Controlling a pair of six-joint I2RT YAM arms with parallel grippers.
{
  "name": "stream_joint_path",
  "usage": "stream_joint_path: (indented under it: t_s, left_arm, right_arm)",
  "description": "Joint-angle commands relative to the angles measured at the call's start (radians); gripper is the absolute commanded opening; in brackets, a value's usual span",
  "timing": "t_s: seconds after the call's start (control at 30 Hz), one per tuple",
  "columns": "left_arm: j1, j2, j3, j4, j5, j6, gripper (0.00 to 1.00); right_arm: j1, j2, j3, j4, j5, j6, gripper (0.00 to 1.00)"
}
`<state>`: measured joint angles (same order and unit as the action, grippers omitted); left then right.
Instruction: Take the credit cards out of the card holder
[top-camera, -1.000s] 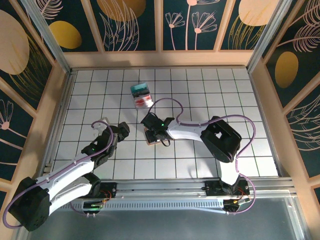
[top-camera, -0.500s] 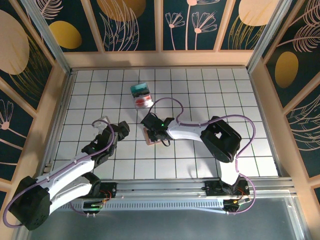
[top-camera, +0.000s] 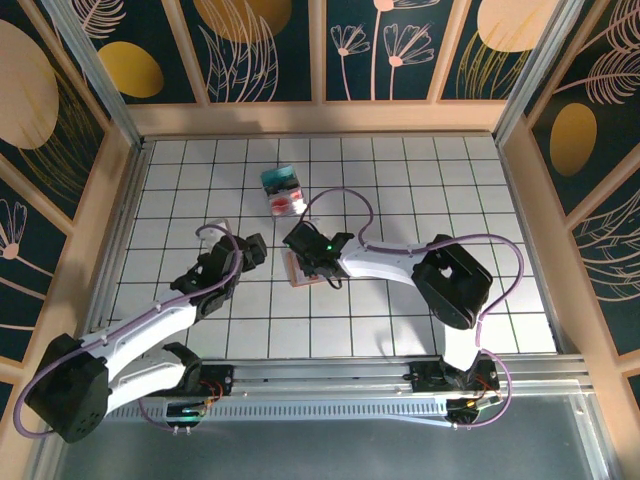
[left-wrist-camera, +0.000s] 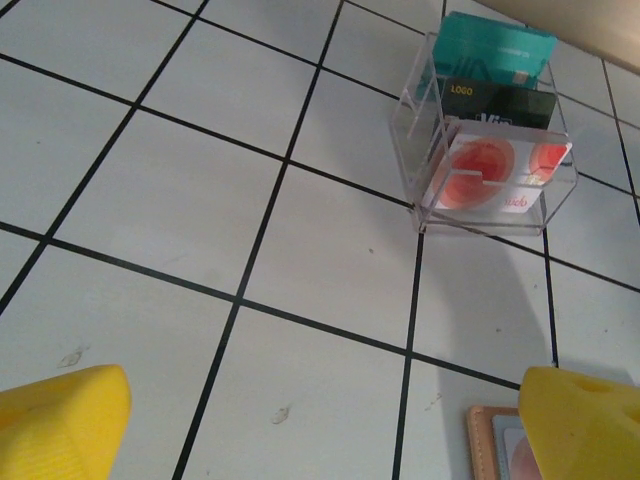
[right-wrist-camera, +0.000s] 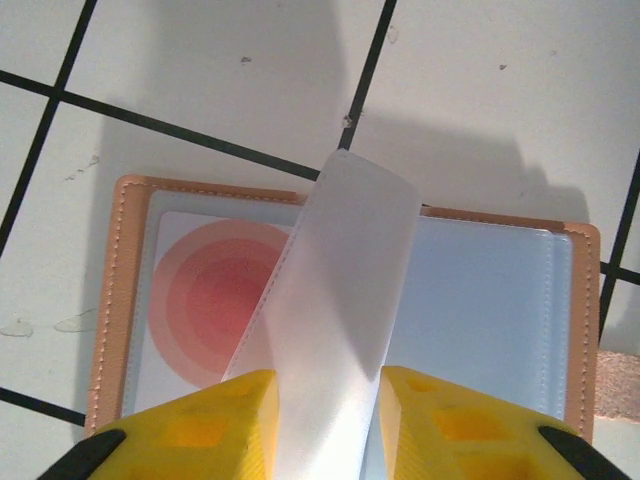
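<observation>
Yellow fingertips of the right gripper are closed on a translucent plastic leaf of the card holder, one finger on each side of it, so the leaf stands up from the spine and curves away toward the far side; the holder lies open and flat on the white tiled table, near its middle, tan border outermost and grey-blue lining inside; on its left page a card with red rings sits under a clear pocket, while the right page looks pale and I cannot tell whether a card is in it.

To the left, the left gripper hangs above the tiles with its jaws spread wide and nothing between them; a corner of the holder shows just beside its right finger; farther off stands a clear box with teal, black and red cards upright in it.

My reading is that the step in hand is turning this leaf to get at a pocket; doing it well calls for a light pinch near the leaf's free edge, lifting along its natural arc rather than straight up, so the holder is not dragged or raised off the tiles; the free left claw could press down on the tan border to pin it; the likely slips are the smooth plastic sliding out of the pinch or the whole wallet lifting with it.
</observation>
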<state>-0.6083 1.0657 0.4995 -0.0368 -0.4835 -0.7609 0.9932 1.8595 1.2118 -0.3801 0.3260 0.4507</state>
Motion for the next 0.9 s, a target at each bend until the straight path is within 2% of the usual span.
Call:
stream_joint_path:
  t_s: [0.0,0.27,0.7,0.87]
  left_arm:
    - [-0.005,0.023,0.038,0.015,0.018,0.040,0.99]
    - [-0.017,0.102,0.084,0.012,0.069,0.085,0.99]
    - [-0.248,0.420,0.260,-0.095,-0.076,0.114,0.99]
    - [-0.296,0.536,0.335,-0.109,-0.108,0.114,0.99]
  right_arm:
    - [-0.016,-0.029,-0.025,-0.034,0.049,0.013,0.33]
    - [-0.043,-0.051,-0.064,-0.029,0.052,0.023,0.34]
    - [-0.088,-0.109,-0.147,0.017,0.036,0.052,0.35]
    - [-0.113,-0.143,-0.190,0.053,0.010,0.062,0.35]
